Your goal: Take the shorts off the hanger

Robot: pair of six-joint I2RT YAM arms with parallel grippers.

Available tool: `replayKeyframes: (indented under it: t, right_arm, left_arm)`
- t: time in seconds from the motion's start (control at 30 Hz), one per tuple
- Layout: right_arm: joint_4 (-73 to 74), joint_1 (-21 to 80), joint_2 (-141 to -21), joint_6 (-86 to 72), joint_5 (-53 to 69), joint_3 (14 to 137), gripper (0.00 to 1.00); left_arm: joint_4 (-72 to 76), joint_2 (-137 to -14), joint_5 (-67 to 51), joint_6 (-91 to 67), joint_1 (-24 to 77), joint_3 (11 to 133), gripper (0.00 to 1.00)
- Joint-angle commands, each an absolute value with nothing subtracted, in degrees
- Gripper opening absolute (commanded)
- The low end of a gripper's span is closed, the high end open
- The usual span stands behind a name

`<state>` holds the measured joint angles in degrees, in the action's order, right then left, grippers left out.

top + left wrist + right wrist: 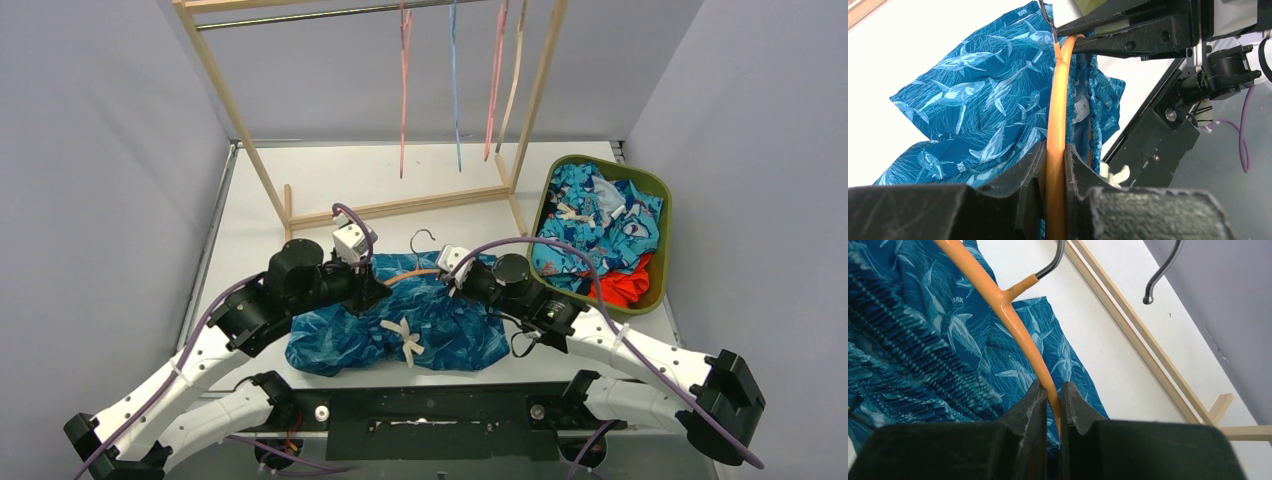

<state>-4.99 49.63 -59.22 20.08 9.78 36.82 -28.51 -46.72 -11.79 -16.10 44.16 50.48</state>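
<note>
Blue shark-print shorts [440,330] lie spread on the table's middle, still threaded on an orange hanger [415,274] with a metal hook [424,238]. My left gripper [374,288] is shut on the hanger's left arm. In the left wrist view the orange bar [1058,100] runs between its jaws [1055,160], with the shorts [973,100] behind. My right gripper [456,277] is shut on the hanger's right arm. In the right wrist view the bar [998,295] enters its jaws [1051,392] above the shorts [908,340]. A white drawstring [405,338] lies on the fabric.
A green bin [665,215] at the right holds turquoise cartoon-print shorts [590,215] and orange-red ones [625,285]. A wooden rack [235,110] stands at the back with several empty hangers [405,80] on it; its base rail [1128,325] runs close behind the shorts.
</note>
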Motion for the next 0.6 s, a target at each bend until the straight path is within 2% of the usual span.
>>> replayKeyframes:
  t: [0.0,0.2,0.4,0.57]
  right_arm:
    - [-10.7,51.0,-59.2,20.0,5.8,37.5,0.0]
    - [-8.1,53.1,-60.6,25.8,5.8,39.5,0.0]
    - [-5.9,53.7,-60.4,28.7,7.1,40.5,0.0]
    - [-5.3,54.0,-60.5,30.3,7.7,40.7,0.0]
  left_arm:
    - [-21.5,-45.6,-11.9,-16.2,44.4,52.2,0.1]
    - [-23.5,-51.1,-15.1,-13.8,44.4,54.7,0.24]
    - [-22.5,-53.4,-17.1,-13.6,44.3,55.3,0.3]
    - [-20.8,-53.5,-17.1,-13.7,44.4,55.3,0.45]
